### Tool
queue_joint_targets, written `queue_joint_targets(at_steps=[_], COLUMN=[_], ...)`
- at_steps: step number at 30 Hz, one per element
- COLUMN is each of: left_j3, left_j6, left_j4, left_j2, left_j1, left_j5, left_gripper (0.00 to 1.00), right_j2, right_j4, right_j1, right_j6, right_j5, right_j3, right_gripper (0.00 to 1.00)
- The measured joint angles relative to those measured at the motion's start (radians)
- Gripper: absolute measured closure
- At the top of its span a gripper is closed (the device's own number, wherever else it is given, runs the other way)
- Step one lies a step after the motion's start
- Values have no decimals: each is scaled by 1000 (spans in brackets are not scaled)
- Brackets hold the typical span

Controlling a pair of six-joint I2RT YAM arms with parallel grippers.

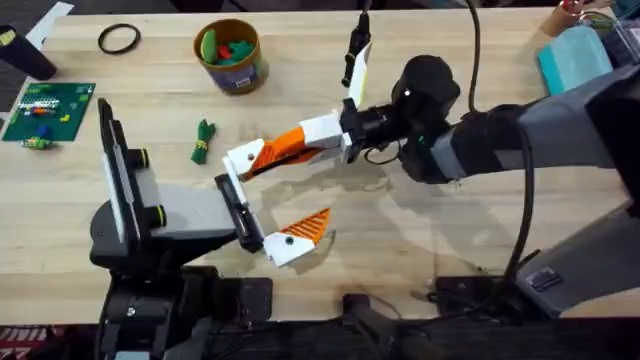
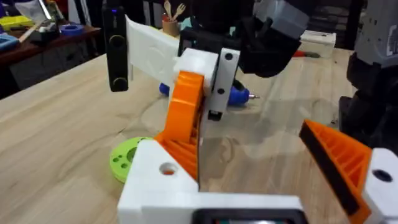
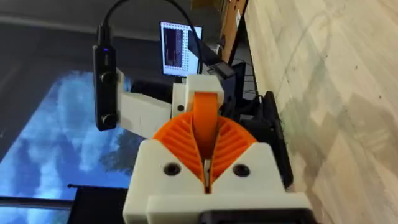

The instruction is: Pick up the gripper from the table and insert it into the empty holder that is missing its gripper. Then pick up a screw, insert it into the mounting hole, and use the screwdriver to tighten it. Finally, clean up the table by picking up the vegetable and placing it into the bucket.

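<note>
The gripper [image 1: 262,155], a white finger with an orange ribbed wedge, is held by its orange tip in my right gripper [image 1: 322,138], which is shut on it. Its white base [image 2: 163,182] lies against the far end of the holder [image 1: 236,208], the black bracket on the left arm's front. I cannot tell whether it is seated. The left gripper [image 1: 285,195] stands open, with its other finger [image 2: 348,163] mounted at the near end. The blue screwdriver [image 2: 236,95] lies on the table behind the right gripper. The vegetable [image 1: 204,140] lies left of the holder, and the bucket [image 1: 230,55] stands at the back.
A lime-green disc [image 2: 127,158] lies on the table [image 1: 430,230] close under the held finger. A black ring [image 1: 118,38] and a green board [image 1: 48,108] sit at the back left. A teal object [image 1: 575,55] is at the back right. The bucket holds small coloured toys.
</note>
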Motion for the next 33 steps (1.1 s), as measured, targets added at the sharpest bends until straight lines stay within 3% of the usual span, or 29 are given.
queue_joint_targets(at_steps=[33], left_j3=[0], left_j6=[-5], left_j4=[0], left_j2=[0], left_j1=[0], left_j5=[0], left_gripper=[14], right_j2=[0], right_j4=[0], right_j1=[0], right_j6=[42], right_j5=[3], right_j3=[0], right_gripper=[994])
